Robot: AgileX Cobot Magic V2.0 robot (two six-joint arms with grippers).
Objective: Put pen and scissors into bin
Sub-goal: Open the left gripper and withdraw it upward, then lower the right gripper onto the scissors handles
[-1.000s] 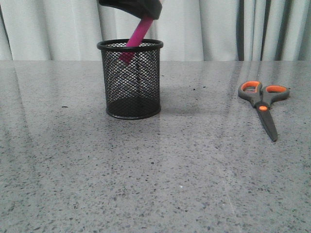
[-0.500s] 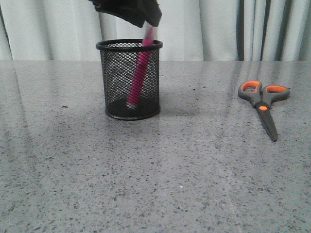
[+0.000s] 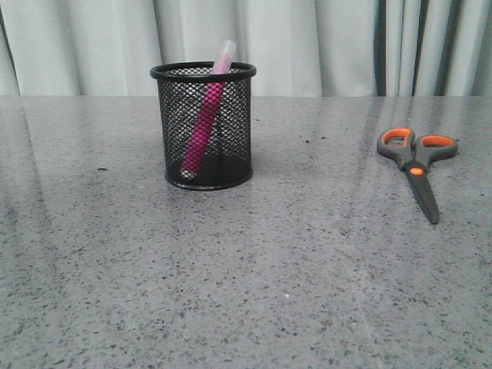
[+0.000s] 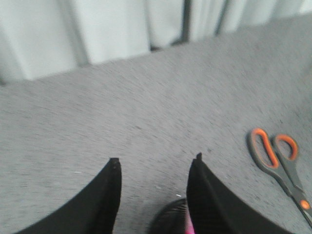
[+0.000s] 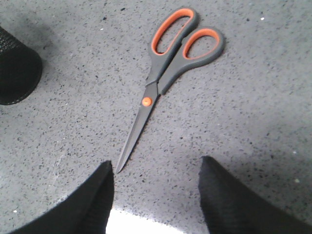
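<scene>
The pen (image 3: 204, 123) leans inside the bin (image 3: 203, 127) just left of centre, so the left end effector (image 4: 153, 163) hangs above it spread and empty, while the right end effector (image 5: 156, 168), also spread and empty, hovers over the scissors (image 5: 165, 73) lying flat on the counter (image 3: 246, 269) at right.

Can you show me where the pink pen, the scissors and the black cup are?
pen (image 3: 201, 131), front view, on its pink barrel seen through the mesh.
scissors (image 5: 146, 101), right wrist view, on the orange pivot dot.
bin (image 3: 231, 115), front view, on its mesh wall near the right side.
</scene>
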